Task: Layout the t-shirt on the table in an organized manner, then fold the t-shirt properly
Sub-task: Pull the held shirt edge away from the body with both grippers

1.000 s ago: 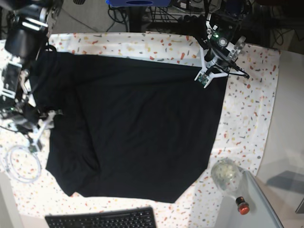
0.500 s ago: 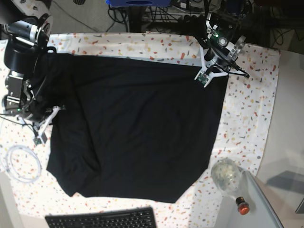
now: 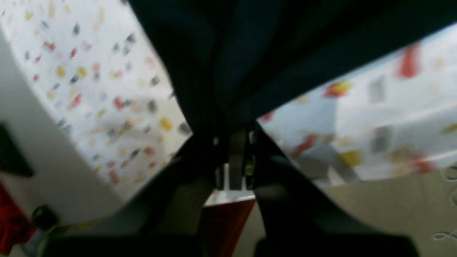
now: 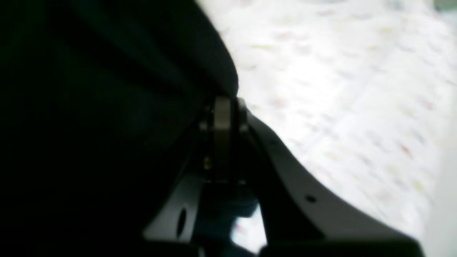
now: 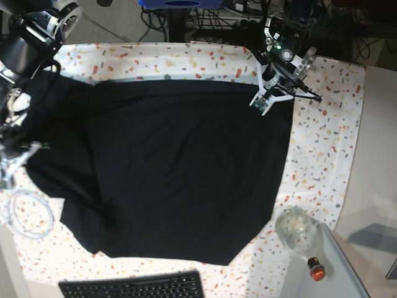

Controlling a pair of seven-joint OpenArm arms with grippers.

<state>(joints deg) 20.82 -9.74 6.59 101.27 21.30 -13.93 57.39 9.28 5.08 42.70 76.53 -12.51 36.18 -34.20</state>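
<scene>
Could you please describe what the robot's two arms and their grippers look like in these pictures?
Both arms are mostly black, round-bodied links. The left gripper has white, angular bracket-like fingers, a small green circuit board at its tip, a green indicator light and thin black cables. The right gripper is also white-framed, with a metal hinge pin between black inner fingers in the wrist view.

Black t-shirt (image 5: 180, 174) spread on speckled table (image 5: 322, 143), arms at two corners, keyboard (image 5: 133, 287) below

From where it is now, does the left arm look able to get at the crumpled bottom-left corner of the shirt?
Probably not. The left gripper is shut on the t-shirt at the far right corner, and the rumpled hem corner lies diagonally across the table, near the right gripper, which also pinches cloth.
</scene>
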